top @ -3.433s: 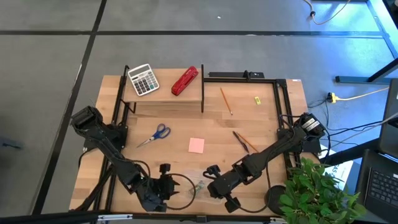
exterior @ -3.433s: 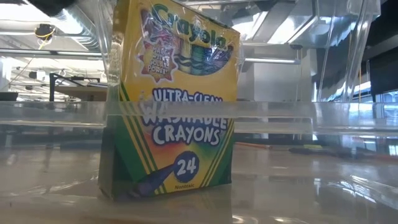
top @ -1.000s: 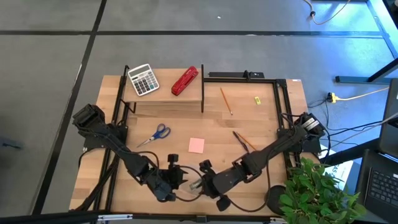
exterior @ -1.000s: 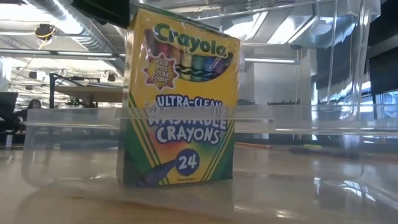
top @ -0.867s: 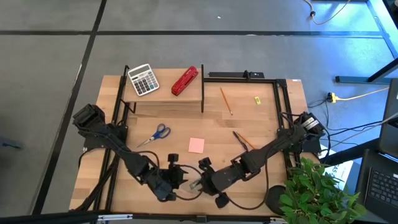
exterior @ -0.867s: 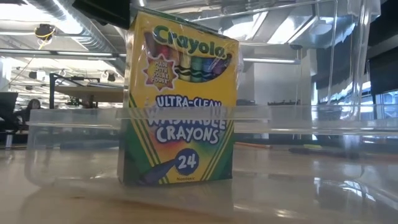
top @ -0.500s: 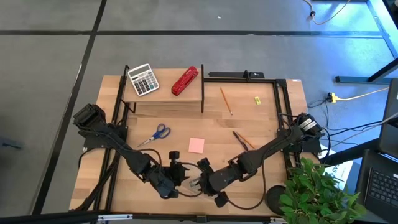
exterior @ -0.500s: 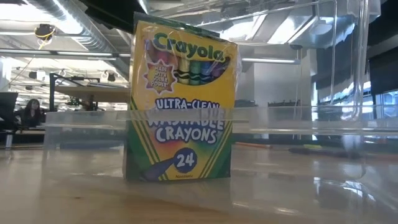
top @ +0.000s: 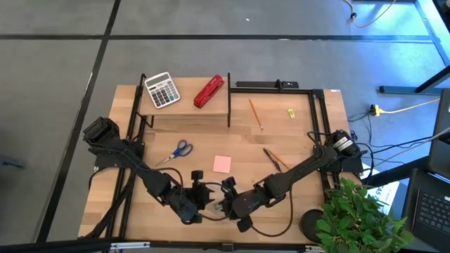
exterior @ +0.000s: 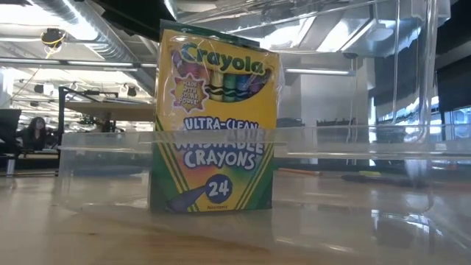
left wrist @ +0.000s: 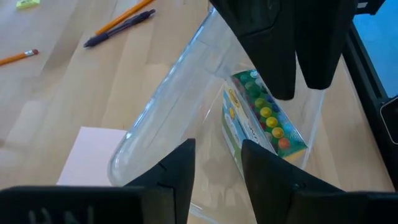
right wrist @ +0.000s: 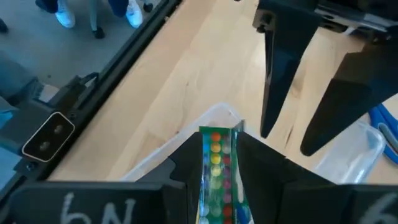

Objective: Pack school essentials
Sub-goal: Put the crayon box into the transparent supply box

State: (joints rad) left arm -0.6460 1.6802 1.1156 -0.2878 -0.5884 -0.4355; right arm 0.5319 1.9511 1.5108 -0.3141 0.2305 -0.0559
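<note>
On the wooden desk (top: pixel 281 140) we see a clear container (exterior: pixel 353 184) at the near edge. The right jaws (right wrist: pixel 214 165) are narrowly parted, clamping the upright crayon box (exterior: pixel 213 121) inside it. The left jaws (left wrist: pixel 217 168) are slightly open, empty above the container. From above, both arms hide the container.

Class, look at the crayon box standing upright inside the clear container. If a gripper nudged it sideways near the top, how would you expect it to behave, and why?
The crayon box stands tall on a narrow base, so a high push would probably tip it rather than slide it. It looks like thin card, likely stiff yet crushable under a hard squeeze. The clear container has low walls, so it would probably not stop a topple.
</note>
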